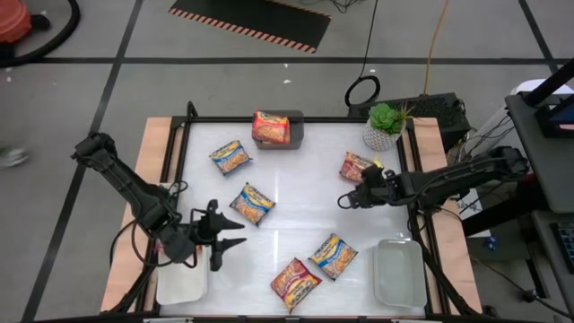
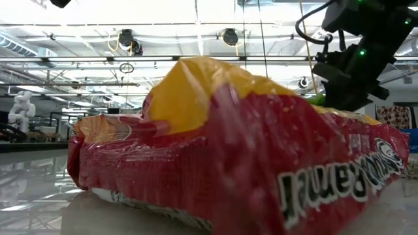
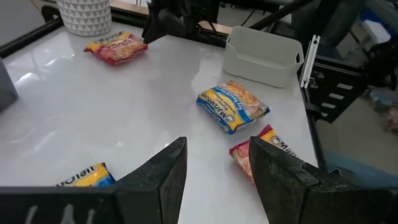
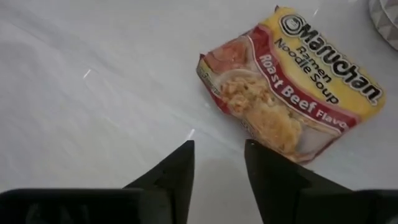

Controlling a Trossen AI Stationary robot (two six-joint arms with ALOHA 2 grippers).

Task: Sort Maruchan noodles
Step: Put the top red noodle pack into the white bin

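Several Maruchan noodle packets lie on the white table. A red packet [image 1: 270, 127] sits in the grey bin [image 1: 299, 130]. Blue-and-yellow packets lie at the back left [image 1: 231, 157], mid left [image 1: 252, 203] and front centre [image 1: 334, 256]. A red packet [image 1: 295, 280] lies at the front and fills the low view [image 2: 241, 156]. My right gripper [image 1: 343, 200] hovers open and empty just short of a red Roast Beef packet [image 4: 292, 81] [image 1: 359, 166]. My left gripper [image 1: 235, 231] is open and empty at the front left, facing the blue packet [image 3: 233, 106].
One white tray [image 1: 182, 280] stands at the front left, another white tray [image 1: 397, 272] at the front right. A potted plant [image 1: 384, 126] stands at the back right. A black frame rims the table.
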